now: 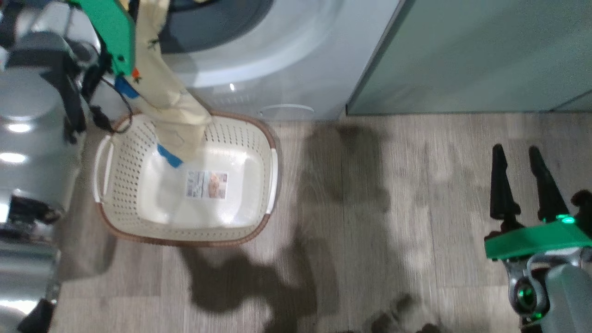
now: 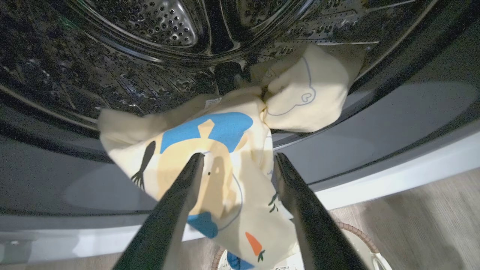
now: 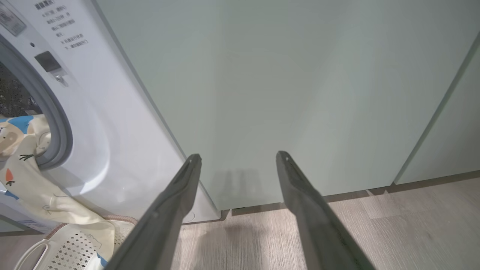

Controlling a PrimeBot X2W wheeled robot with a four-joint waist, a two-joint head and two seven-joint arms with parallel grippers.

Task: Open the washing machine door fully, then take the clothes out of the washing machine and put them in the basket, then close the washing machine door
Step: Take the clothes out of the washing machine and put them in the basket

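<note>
Left gripper [image 2: 239, 155] stands wide open with nothing held, its 2 fingers [image 2: 176, 202] framing the clothes [image 2: 225, 131], which lie straight ahead, just beyond the tips. That pale yellow garment runs lengthwise from the drum [image 2: 161, 22] of the washing machine [image 1: 286, 55] down into the basket [image 1: 240, 134], its upper end bunched in the drum's mouth and its lower end inside the basket. I judge the left arm far nearer for the next pull. A label [image 1: 206, 184] on the basket's bottom and lines of print [image 3: 60, 22] on the washer's front are too small to read. Right gripper [image 1: 515, 149], equally open and empty, hangs well apart, facing the green cabinet [image 3: 300, 93].
</note>
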